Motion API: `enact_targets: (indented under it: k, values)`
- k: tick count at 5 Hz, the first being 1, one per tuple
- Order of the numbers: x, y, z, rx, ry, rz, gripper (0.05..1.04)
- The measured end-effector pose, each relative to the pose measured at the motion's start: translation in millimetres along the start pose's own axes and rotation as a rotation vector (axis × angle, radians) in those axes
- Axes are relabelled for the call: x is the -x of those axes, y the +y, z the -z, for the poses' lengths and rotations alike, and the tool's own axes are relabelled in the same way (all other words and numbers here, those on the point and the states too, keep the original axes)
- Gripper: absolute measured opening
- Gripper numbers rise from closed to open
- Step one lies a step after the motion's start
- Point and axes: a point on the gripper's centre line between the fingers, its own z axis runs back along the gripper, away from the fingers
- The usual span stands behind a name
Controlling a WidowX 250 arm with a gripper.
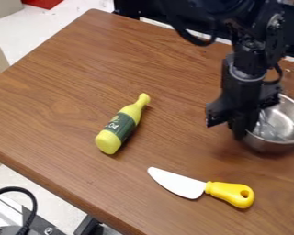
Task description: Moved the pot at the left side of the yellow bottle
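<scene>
Here, a black robot gripper (240, 131) is hanging at the rim of a round silver metal pot (273, 146), its jaws' opening and hold unclear, a green-labelled yellow bottle (122, 125) lying well apart.

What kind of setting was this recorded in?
Probably a lab or workshop: a robot arm hangs over a wooden table, a black cable curls at the lower left, and toy-like props such as the yellow bottle lie out.
</scene>
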Motion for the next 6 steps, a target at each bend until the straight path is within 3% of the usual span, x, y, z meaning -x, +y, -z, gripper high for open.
enact_targets:
  k: [1,4,6]
  values:
    - [-12.0,8.0,-3.8,-0.021,-0.008,-0.07,0.058]
    - [-44.2,39.0,-21.3,0.049,-0.05,-0.208,0.057]
    - [-69.0,59.7,-24.7,0.053,-0.023,-0.276,0.057]
